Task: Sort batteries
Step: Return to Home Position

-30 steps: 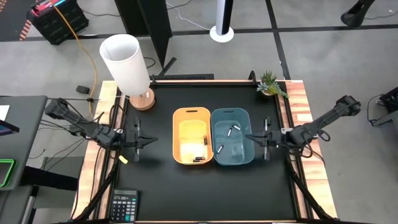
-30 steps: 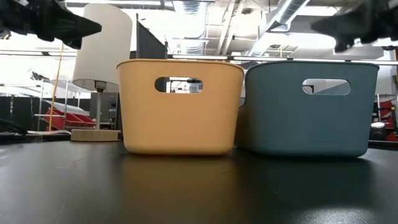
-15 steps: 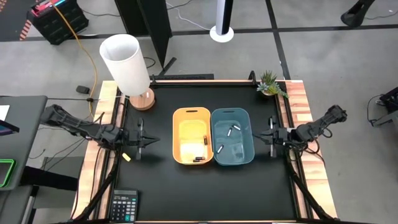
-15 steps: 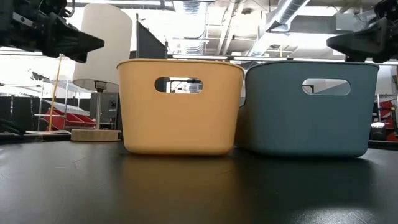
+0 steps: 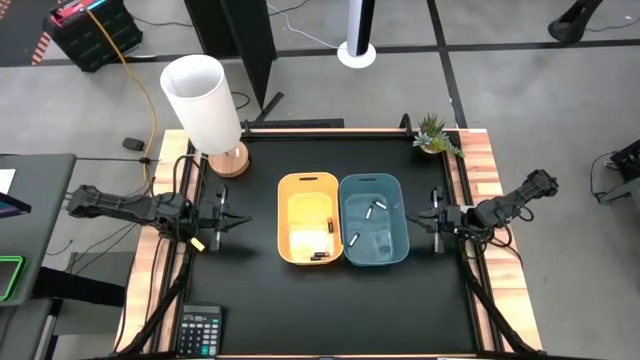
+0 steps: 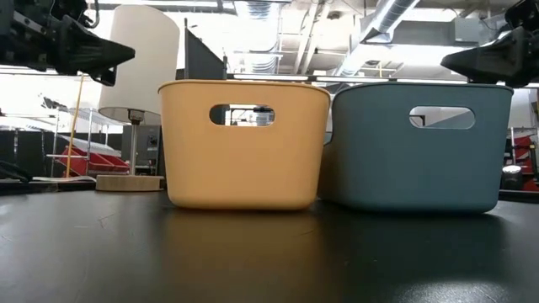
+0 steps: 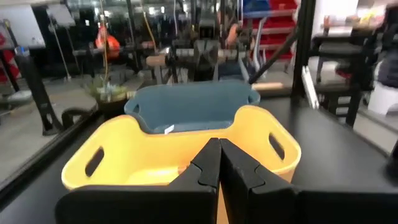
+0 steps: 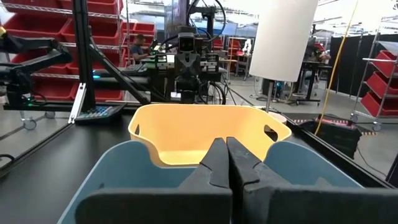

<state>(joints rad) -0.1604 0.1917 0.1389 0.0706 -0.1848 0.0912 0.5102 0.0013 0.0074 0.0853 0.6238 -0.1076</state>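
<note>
A yellow bin (image 5: 310, 218) and a blue bin (image 5: 374, 220) stand side by side mid-table. Dark batteries (image 5: 320, 256) lie in the yellow bin, white ones (image 5: 372, 210) in the blue bin. My left gripper (image 5: 245, 221) hovers above the table left of the yellow bin, shut and empty; its fingers meet in the left wrist view (image 7: 219, 163). My right gripper (image 5: 411, 220) hovers right of the blue bin, shut and empty, fingers together in the right wrist view (image 8: 227, 160). In the low view both bins (image 6: 244, 143) (image 6: 417, 145) rest on their bases.
A white lamp on a wooden base (image 5: 205, 105) stands at the far left corner, a small potted plant (image 5: 434, 134) at the far right corner, a calculator (image 5: 200, 329) at the near left edge. A yellow tag (image 5: 198, 243) lies by the left arm.
The right arm has drawn back from the bins toward its own table side, the right gripper toward the right edge and lower, while the left gripper has shifted only slightly. Bins and batteries have stayed put.
</note>
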